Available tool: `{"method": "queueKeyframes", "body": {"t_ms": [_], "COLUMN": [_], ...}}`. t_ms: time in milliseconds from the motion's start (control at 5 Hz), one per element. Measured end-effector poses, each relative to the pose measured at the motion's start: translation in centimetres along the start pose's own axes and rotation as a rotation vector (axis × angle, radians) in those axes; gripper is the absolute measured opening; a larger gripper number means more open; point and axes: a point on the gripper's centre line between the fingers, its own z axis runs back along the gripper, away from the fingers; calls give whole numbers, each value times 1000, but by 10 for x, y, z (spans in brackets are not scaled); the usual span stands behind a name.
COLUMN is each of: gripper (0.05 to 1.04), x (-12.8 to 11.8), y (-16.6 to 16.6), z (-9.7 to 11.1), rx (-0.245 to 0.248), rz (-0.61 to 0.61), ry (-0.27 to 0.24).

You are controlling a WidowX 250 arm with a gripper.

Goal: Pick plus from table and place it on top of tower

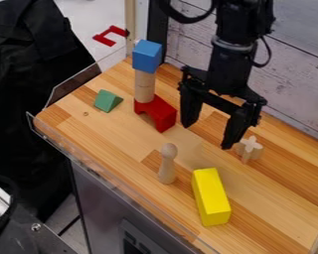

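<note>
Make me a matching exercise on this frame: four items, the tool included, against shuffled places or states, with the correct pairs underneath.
1. Blue block
2. Wooden plus
3. Green wedge
4. Tool

A. On the table, left of the red arch in the picture
B. Open, hanging over the table
C. On top of the wooden cylinder
D. On the table, nearer the tool than the tower

Pairs: 1-C, 2-D, 3-A, 4-B

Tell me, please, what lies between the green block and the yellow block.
A wooden peg stands between the green block and the yellow block, as the camera view shows.
</note>
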Motion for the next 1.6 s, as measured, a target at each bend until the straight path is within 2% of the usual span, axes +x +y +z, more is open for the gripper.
{"method": "queueKeyframes", "body": {"t_ms": [200, 400, 600, 1200, 1600], "gripper": [999, 999, 999, 999, 999], "x": [8, 19, 30, 56, 63], "y": [-7, -11, -9, -11, -11], "z": [-3, -7, -17, -25, -31], "rx": [16, 3, 31, 40, 33], "rz": [-103, -221, -267, -305, -307], "ry": [2, -55, -34, -18, -8]}}
